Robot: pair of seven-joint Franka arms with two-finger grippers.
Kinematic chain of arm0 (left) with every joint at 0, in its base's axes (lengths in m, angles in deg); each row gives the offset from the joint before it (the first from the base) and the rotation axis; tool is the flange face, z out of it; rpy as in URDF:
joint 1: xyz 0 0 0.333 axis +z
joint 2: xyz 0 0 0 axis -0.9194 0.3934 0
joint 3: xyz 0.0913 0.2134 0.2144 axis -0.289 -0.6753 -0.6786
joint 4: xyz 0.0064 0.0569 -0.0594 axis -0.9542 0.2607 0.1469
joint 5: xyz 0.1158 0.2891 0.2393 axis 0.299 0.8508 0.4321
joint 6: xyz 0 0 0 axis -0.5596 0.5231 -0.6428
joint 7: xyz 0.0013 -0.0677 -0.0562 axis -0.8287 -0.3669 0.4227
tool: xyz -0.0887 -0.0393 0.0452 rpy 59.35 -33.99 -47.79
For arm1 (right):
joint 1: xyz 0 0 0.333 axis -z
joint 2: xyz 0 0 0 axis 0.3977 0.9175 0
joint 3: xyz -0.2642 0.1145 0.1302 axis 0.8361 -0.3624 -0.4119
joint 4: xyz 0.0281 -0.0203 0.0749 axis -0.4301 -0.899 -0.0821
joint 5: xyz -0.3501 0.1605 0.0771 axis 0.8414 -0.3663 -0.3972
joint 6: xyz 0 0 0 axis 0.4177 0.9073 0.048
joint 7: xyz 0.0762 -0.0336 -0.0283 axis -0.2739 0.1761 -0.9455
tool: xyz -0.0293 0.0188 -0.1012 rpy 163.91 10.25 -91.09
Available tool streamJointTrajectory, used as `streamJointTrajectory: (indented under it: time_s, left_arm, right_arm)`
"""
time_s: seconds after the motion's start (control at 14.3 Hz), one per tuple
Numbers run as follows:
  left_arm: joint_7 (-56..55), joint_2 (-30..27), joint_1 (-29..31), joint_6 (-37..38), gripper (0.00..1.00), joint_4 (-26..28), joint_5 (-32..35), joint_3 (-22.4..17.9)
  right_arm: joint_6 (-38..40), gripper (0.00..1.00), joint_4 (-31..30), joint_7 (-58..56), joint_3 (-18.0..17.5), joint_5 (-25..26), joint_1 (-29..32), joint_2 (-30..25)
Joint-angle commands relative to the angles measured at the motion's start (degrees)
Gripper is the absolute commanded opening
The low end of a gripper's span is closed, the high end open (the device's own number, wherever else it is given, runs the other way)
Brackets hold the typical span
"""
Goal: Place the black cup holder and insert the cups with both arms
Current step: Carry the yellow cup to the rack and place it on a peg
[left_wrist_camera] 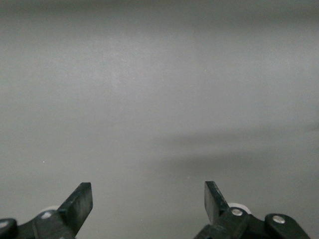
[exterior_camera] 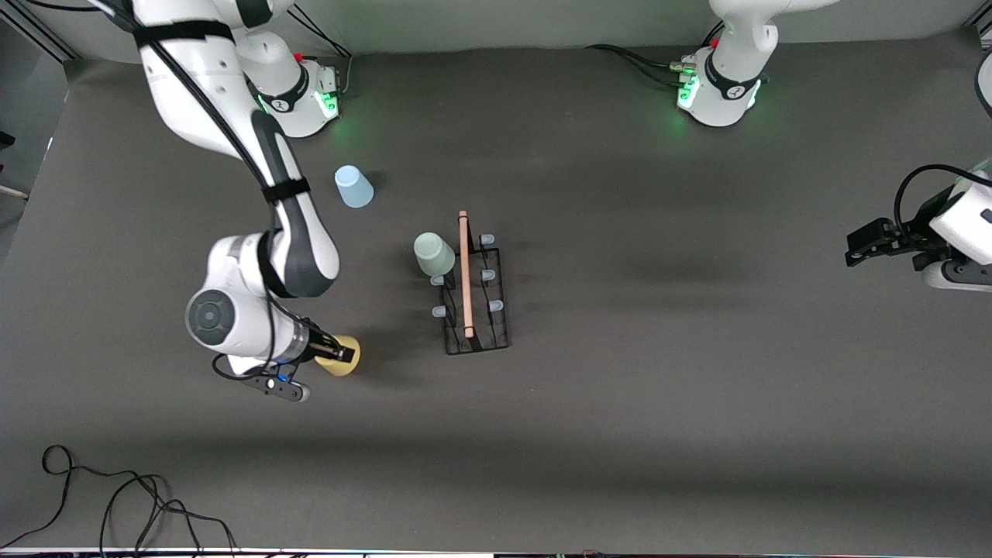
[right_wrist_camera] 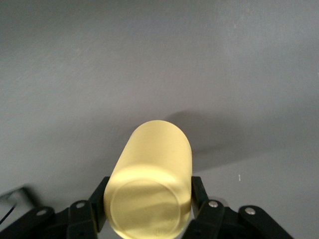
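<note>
The right gripper (exterior_camera: 339, 353) was clamped on the yellow cup (right_wrist_camera: 152, 181) — the rack (exterior_camera: 474, 288) stood near the middle of the table, long axis running away from the camera; the left gripper (left_wrist_camera: 148, 203) waited, fingers apart.

Dark grey table mat (exterior_camera: 620, 434) across my whole working field, black cable (exterior_camera: 116, 496) lying looped at its camera-side corner, right arm's end.

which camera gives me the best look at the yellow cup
The right wrist view: the yellow cup fills it, pinched between the right gripper fingers. The front view shows only a sliver of the cup past that gripper. The left wrist view shows none of it, just bare table.
</note>
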Motion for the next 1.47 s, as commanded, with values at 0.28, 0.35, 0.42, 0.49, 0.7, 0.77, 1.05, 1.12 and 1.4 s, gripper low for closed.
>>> streamJointTrajectory:
  time_s: [0.28, 0.35, 0.42, 0.49, 0.7, 0.77, 1.05, 1.12, 1.4]
  left_arm:
    - [0.8, 0.1, 0.3, 0.0, 1.0, -0.3, -0.7, 0.0]
    - [0.8, 0.1, 0.3, 0.0, 1.0, -0.3, -0.7, 0.0]
    - [0.8, 0.1, 0.3, 0.1, 1.0, -0.3, -0.7, 0.0]
    - [0.8, 0.1, 0.3, 0.2, 1.0, -0.3, -0.7, 0.0]
    - [0.8, 0.1, 0.3, 0.4, 1.0, -0.3, -0.7, 0.0]
    - [0.8, 0.1, 0.3, 0.4, 1.0, -0.3, -0.7, 0.0]
    - [0.8, 0.1, 0.3, 0.3, 1.0, -0.3, -0.7, 0.0]
    - [0.9, 0.1, 0.3, 0.3, 1.0, -0.3, -0.7, 0.0]
    - [0.9, 0.2, 0.3, 0.1, 1.0, -0.3, -0.7, 0.0]
  right_arm:
    - [10.5, 0.0, 0.3, 16.4, 0.7, -0.9, -9.8, -9.5]
    - [10.2, 0.0, 0.6, 19.3, 0.7, -0.9, -11.4, -9.5]
    - [9.3, 0.0, 0.6, 21.3, 0.7, -0.9, -13.1, -9.4]
    - [7.8, 0.0, 0.6, 23.3, 0.7, -0.9, -14.1, -9.3]
    - [4.1, 0.0, 1.1, 26.9, 0.1, -1.3, -14.4, -8.6]
    - [3.3, 0.0, 1.5, 27.3, 0.1, -1.4, -15.3, -8.1]
    - [-1.0, 0.0, 3.7, 28.7, 0.1, -1.6, -15.8, -4.4]
    - [-1.7, 0.0, 5.1, 29.6, 0.1, -1.6, -15.8, -2.9]
    - [-2.2, 0.0, 7.6, 30.6, 0.1, -1.6, -16.5, -0.2]
